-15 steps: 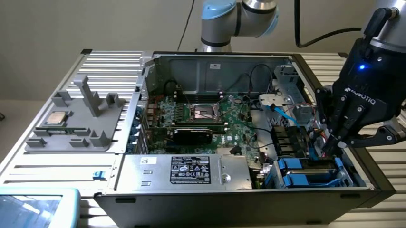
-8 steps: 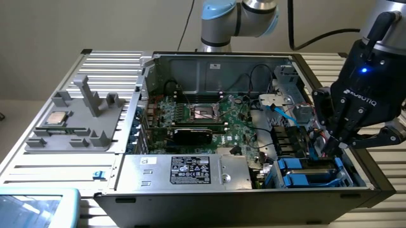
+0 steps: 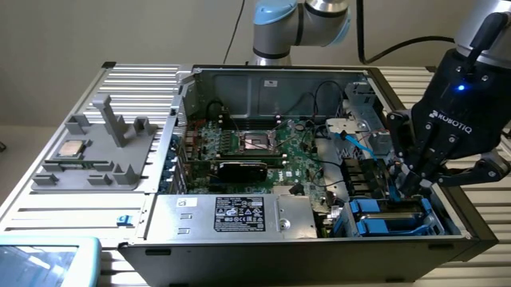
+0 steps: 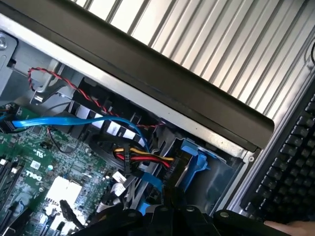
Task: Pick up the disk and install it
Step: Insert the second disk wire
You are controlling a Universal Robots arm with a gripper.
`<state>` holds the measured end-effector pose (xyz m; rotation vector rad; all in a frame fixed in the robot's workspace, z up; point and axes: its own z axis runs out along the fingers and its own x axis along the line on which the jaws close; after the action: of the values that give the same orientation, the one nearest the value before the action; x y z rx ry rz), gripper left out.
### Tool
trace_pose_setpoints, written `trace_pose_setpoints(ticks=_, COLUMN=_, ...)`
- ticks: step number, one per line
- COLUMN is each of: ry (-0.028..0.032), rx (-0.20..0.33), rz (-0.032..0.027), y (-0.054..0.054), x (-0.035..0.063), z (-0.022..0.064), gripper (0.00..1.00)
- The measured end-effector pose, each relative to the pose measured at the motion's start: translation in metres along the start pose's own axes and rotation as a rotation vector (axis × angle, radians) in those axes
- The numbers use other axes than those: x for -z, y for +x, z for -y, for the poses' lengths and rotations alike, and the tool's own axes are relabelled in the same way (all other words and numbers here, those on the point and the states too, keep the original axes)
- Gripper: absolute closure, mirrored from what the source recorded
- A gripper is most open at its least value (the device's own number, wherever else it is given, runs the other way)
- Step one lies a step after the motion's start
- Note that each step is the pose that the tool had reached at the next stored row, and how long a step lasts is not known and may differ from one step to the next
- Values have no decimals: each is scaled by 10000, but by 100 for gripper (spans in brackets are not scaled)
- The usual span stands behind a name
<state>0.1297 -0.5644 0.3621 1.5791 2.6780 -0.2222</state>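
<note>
- One black robot claw (image 3: 408,186) hangs low inside the open black computer case (image 3: 415,251), at the drive bay in the corner on the exterior view's right.
- Its fingers are drawn fully together. Whether they pinch something between them, I cannot tell.
- The disk (image 3: 389,207), a flat silver-grey metal drive with blue plastic rails, seems to lie in this bay just under the fingertips. Its label cannot be seen.
- In the wrist view the claw (image 4: 165,216) is just beside a blue plastic bracket (image 4: 194,157) and a bundle of red and yellow wires (image 4: 142,158).
- My judgement of handling: the disk is stiff, rather heavy for its size, and smooth on the metal faces, so it may slip. It is also sensitive to shocks.
- The blue rails or the long edges look like the best place to hold it, not the label face.
- The green motherboard (image 3: 264,143) and the large silver box with a black label (image 3: 231,215) are well apart from the claw.
- The case stands on a ribbed metal table (image 3: 48,209).
</note>
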Motion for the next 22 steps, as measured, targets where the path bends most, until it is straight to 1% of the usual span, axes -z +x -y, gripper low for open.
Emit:
trace_pose_setpoints(ticks=2, ry=-116, rx=263, rz=-168, y=0, x=1, z=-1, gripper=89)
trace_pose_setpoints(ticks=4, ry=-258, rx=526, rz=-373, y=0, x=0, z=-1, gripper=89)
trace_pose_setpoints(ticks=8, ry=-574, rx=1082, rz=-802, y=1, x=-2, z=-1, gripper=89)
trace_pose_setpoints(ticks=9, ry=-636, rx=1240, rz=-876, y=1, x=-3, z=-1, gripper=89)
trace_pose_setpoints(ticks=10, ry=-670, rx=1419, rz=-901, y=1, x=-4, z=-1, gripper=89)
trace_pose_setpoints(ticks=11, ry=-688, rx=1610, rz=-902, y=1, x=-4, z=-2, gripper=89)
trace_pose_setpoints(ticks=16, ry=-723, rx=2492, rz=-835, y=1, x=-12, z=-2, gripper=89)
trace_pose_setpoints(ticks=17, ry=-709, rx=2508, rz=-845, y=1, x=-12, z=-2, gripper=89)
trace_pose_setpoints(ticks=20, ry=-707, rx=2508, rz=-844, y=2, x=-12, z=-2, gripper=89)
trace_pose_setpoints(ticks=21, ry=-705, rx=2558, rz=-835, y=2, x=-14, z=-3, gripper=89)
trace_pose_setpoints(ticks=22, ry=-711, rx=2732, rz=-819, y=2, x=-14, z=-3, gripper=89)
